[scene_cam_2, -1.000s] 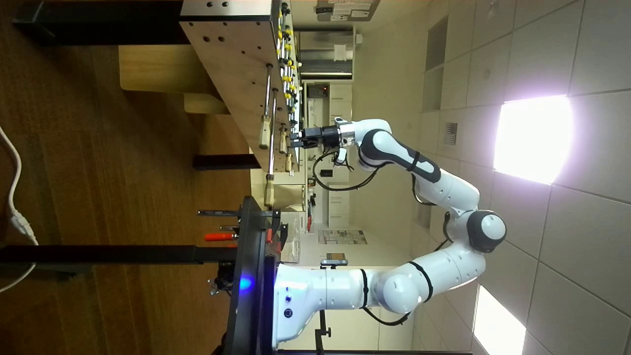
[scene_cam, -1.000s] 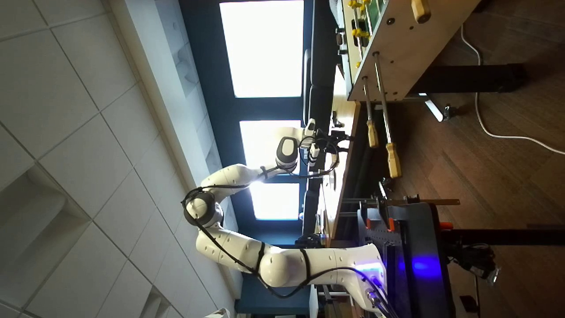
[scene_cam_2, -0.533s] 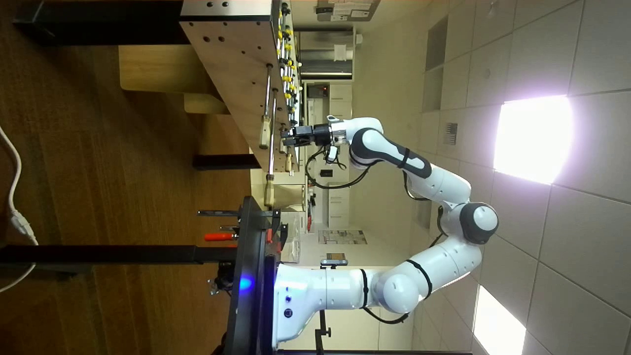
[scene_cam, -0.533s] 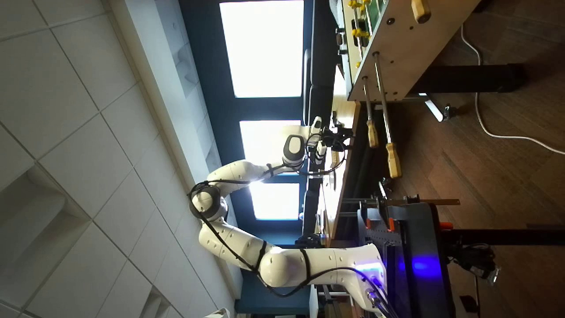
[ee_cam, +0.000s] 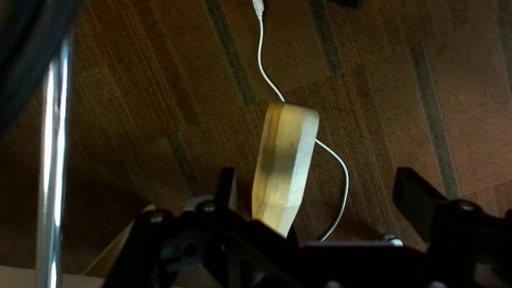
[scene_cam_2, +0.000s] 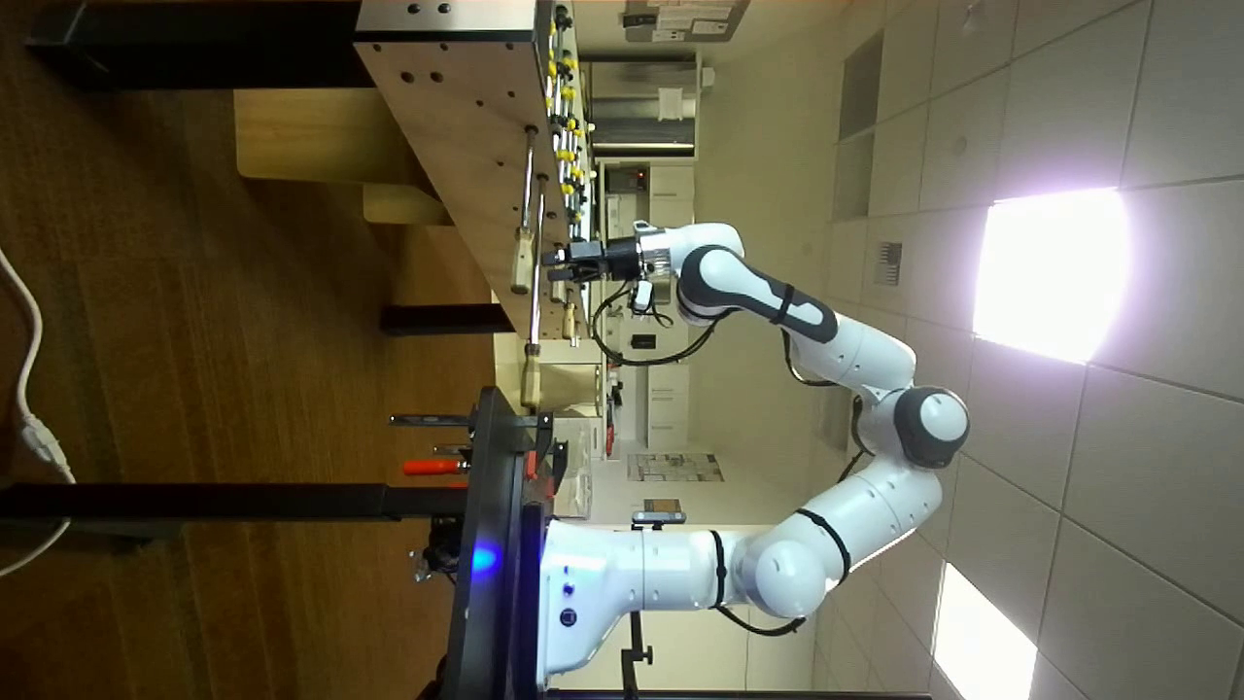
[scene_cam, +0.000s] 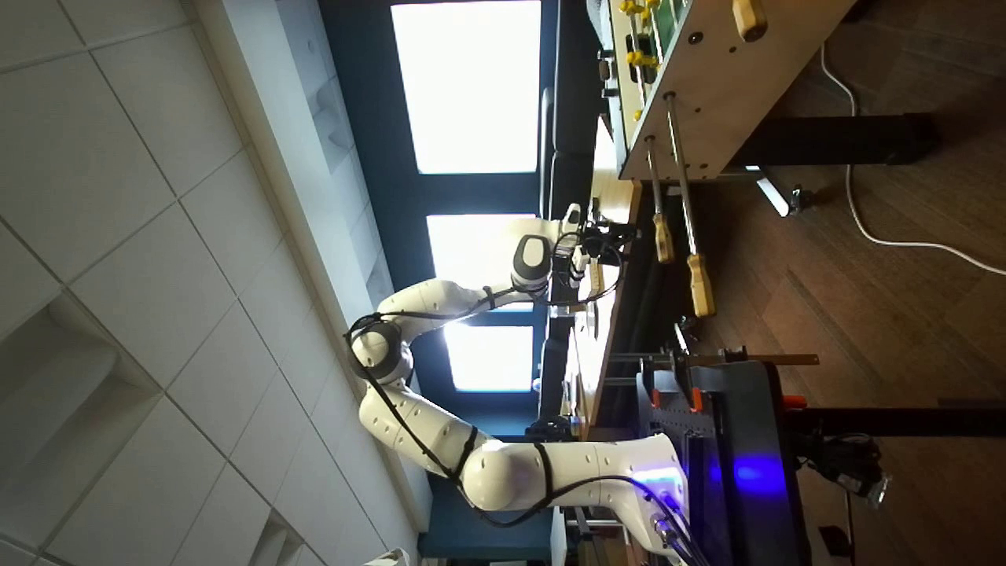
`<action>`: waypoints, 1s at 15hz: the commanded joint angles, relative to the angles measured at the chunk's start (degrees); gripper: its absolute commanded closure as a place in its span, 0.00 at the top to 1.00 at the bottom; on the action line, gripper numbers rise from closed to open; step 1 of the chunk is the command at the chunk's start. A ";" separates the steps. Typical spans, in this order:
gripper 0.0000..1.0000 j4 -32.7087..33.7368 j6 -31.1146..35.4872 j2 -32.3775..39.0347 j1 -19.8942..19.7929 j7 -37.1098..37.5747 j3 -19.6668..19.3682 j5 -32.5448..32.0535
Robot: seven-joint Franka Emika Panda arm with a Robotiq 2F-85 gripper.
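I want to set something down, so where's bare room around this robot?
In an exterior view, the black table has a bare strip along its near edge, between the clamps and the blue glow. It's crowded at the clamps and the open claw, where a wooden handle shows between its fingers in the wrist view.

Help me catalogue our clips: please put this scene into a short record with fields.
Gripper: open, nothing in its grasp
Nearest thing: wooden handle, seen between the fingers in the wrist view, with a gap on each side
Metal rod: shiny, at the left of the wrist view
Foosball table: wooden side, rods and handles sticking out, in both exterior views
White cord: on the brown floor, running behind the handle in the wrist view
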 commanded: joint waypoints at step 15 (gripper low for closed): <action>1.00 1.73 5.49 5.27 -0.04 3.05 -0.93 -0.67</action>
